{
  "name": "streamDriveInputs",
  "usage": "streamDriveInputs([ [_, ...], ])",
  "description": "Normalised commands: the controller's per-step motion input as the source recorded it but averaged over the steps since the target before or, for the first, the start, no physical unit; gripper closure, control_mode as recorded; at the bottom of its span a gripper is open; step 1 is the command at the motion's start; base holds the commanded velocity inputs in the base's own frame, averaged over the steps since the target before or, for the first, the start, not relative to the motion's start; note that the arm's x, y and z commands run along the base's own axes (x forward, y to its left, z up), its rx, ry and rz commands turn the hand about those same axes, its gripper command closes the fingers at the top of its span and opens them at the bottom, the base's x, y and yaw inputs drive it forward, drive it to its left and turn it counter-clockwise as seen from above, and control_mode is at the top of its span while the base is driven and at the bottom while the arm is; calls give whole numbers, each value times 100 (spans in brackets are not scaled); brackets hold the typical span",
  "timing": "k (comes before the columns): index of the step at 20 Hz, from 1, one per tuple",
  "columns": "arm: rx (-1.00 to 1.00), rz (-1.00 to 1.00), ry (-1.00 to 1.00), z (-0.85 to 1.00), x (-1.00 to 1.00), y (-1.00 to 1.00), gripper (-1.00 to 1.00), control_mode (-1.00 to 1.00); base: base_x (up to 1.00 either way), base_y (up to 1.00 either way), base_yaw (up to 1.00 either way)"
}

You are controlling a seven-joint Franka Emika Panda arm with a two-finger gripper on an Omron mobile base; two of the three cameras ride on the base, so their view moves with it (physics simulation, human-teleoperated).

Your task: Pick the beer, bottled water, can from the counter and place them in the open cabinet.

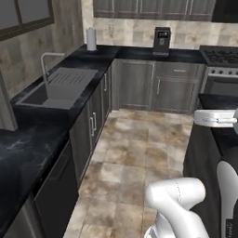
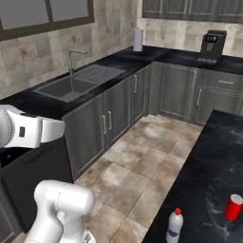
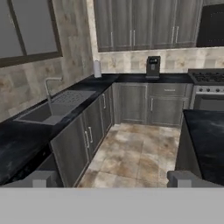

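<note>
The bottled water (image 2: 174, 227), white with a red cap, stands upright near the front edge of the black marble counter (image 2: 214, 156). The red can (image 2: 233, 207) stands to its right on the same counter. The beer and the open cabinet are out of view. My gripper (image 3: 111, 180) is open wide with nothing between its fingertips (image 3: 39, 179). It is held high and looks across the kitchen toward the far corner, well away from the bottle and the can. The same counter runs along the right in the hand view (image 3: 206, 135).
A sink (image 1: 49, 95) with a faucet sits in the left counter run. A paper towel roll (image 1: 91, 39), a coffee machine (image 1: 161, 42) and a stove (image 1: 221, 58) line the back. Tiled floor (image 1: 139, 144) lies between the counters. Closed wall cabinets (image 3: 140, 24) hang above.
</note>
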Motion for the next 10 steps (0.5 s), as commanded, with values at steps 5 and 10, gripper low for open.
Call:
streamDriveInputs([
  [5, 0, 0, 0, 0, 0, 0, -100, 100, -9, 0, -27],
  [10, 0, 0, 0, 0, 0, 0, -100, 100, -26, 0, -28],
])
